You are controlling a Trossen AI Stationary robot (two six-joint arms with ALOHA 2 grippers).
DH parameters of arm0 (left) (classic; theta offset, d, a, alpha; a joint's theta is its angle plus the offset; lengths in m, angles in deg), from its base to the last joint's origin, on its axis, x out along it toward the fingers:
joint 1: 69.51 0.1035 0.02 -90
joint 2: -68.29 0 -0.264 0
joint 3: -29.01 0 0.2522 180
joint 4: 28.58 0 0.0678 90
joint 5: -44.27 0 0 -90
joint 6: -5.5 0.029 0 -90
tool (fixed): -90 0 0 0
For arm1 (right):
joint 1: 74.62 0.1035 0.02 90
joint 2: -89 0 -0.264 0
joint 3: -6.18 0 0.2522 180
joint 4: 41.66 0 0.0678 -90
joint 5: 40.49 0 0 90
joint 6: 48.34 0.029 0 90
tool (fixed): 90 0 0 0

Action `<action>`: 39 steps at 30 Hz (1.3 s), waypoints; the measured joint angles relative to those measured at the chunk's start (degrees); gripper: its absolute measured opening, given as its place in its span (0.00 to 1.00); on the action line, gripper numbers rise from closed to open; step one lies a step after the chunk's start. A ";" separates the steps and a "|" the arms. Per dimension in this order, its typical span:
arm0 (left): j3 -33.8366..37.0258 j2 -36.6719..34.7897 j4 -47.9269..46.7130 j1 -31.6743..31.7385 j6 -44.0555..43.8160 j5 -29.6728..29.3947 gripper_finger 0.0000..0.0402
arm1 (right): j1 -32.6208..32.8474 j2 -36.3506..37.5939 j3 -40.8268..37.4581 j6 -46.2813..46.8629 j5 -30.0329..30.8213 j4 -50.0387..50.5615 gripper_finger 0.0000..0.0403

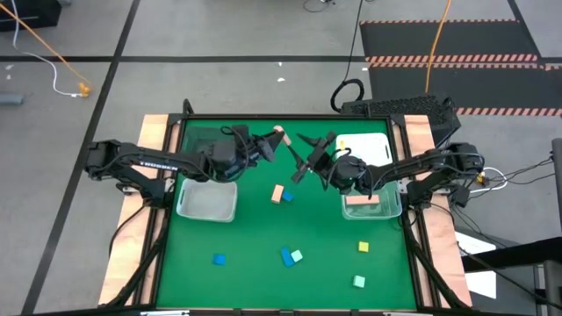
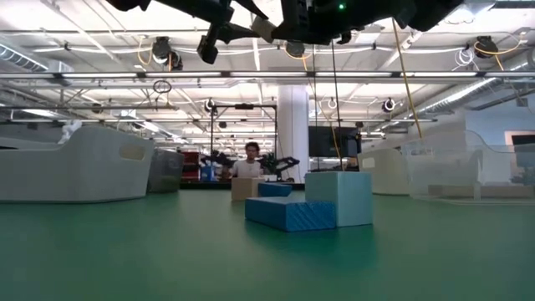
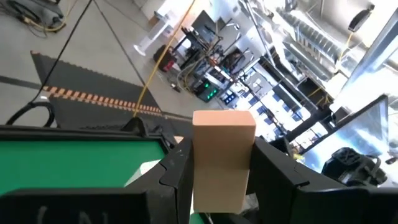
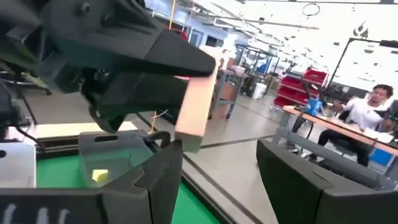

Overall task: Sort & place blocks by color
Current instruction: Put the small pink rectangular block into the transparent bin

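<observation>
My left gripper (image 1: pixel 274 140) is shut on a salmon-pink bar block (image 1: pixel 279 133), held high over the far middle of the table. My right gripper (image 4: pixel 217 177) is open and faces it from the right. The block's near end (image 4: pixel 189 140) is just off one of its fingers, and I cannot tell whether they touch. Loose on the green mat lie a salmon block (image 1: pixel 278 192), a blue block (image 1: pixel 219 259), a blue and mint pair (image 1: pixel 291 256), a yellow block (image 1: pixel 363 247) and a mint block (image 1: pixel 358 281). The low view shows a blue bar (image 2: pixel 288 213) beside a mint cube (image 2: pixel 338 198). My left gripper pinches the salmon-pink bar between its two fingers, by the end nearer the wrist (image 3: pixel 217 180). The fingers (image 3: pixel 177 171) reach out roughly level from the table's left. The bar runs at a steep angle to the fingers, its free end (image 3: pixel 224 124) sticking out past the tips, lifted clear of the table.
A clear bin (image 1: pixel 208 200) stands under the left arm. Another clear bin (image 1: pixel 371 204) with salmon pieces stands under the right arm, and a white bin (image 1: pixel 367 147) sits behind it. A bin in the right wrist view holds a yellow block (image 4: pixel 99 176). A person (image 4: pixel 367 109) sits beyond the table.
</observation>
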 joint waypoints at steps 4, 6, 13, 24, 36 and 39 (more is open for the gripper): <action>0.00 0.01 0.05 0.03 -0.33 -0.13 0.31 | 0.04 -0.06 0.00 3.69 -3.83 -0.27 0.50; 0.00 0.01 0.05 -0.25 -0.69 0.03 0.31 | 0.03 -0.06 0.00 6.00 -4.48 -0.48 0.50; -0.02 0.80 -1.00 -1.65 -2.71 0.12 0.31 | -0.51 -0.06 0.00 8.75 -4.70 -0.51 0.50; -0.04 0.76 -0.76 -1.88 -3.52 1.22 0.31 | -0.86 -0.12 0.00 16.47 -5.96 -0.41 0.27; -0.09 0.70 -1.09 -1.91 -3.29 1.33 0.32 | -0.76 -0.11 -0.04 19.64 -7.35 -0.24 0.10; -0.09 0.71 -1.11 -1.68 -3.02 2.89 0.47 | -0.36 2.03 -0.04 21.24 -7.78 4.73 0.10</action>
